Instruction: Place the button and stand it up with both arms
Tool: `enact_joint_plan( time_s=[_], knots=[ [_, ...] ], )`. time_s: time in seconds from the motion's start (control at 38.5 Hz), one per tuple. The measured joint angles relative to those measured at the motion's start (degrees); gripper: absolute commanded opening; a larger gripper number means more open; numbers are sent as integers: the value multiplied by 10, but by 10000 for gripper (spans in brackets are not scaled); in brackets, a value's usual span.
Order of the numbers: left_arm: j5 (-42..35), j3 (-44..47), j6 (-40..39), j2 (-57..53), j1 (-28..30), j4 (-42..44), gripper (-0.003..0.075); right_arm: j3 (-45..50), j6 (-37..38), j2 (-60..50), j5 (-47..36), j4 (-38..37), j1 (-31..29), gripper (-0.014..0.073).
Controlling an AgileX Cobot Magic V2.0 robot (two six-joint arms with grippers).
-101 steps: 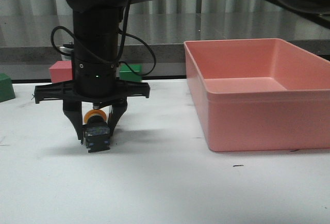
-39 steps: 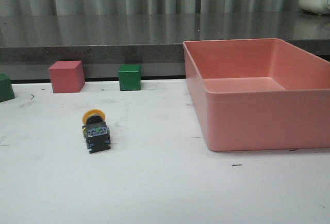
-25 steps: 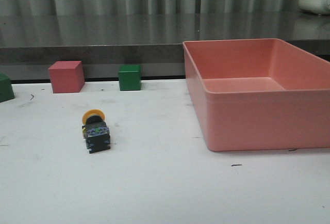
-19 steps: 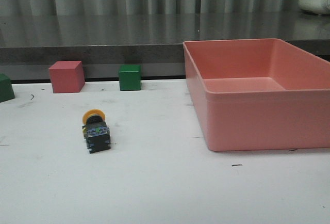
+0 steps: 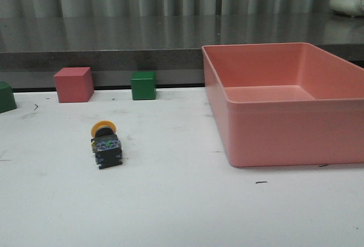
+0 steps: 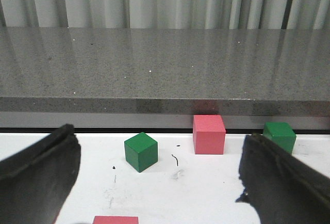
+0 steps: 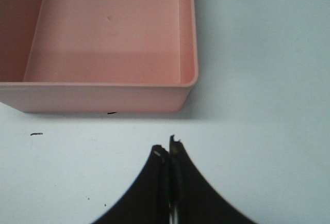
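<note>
Currently yellow-capped black push-button (image 5: 106, 149) lies tipped on white tabletop (image 5: 182, 213), left claw (image 6: 154, 182) spread wide, right claw (image 7: 168, 154) pinched empty; careless regrasp could roll it.

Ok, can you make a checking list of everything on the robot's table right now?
Surface: white table, a few small dark marks.
Job's things: button lying on its side, yellow cap pointing away, not stood up.
Clutter: empty pink bin; pink cube; green cube; another green cube at the left edge.
Grippers: left pincer open, holding nothing; right pincer shut, holding nothing.
Cables: nothing seen.
Surroundings: grey counter, curtain behind.
</note>
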Motion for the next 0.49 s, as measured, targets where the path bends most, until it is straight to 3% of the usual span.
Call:
enact_joint_plan(
  time_s=[0.23,0.49],
  knots=[
    [0,0,0,0,0,0,596,116,0,-171,-139,-4,0,-70],
    [0,0,0,0,0,0,596,143,-1,-253,-182,-4,0,-70]
  ],
)
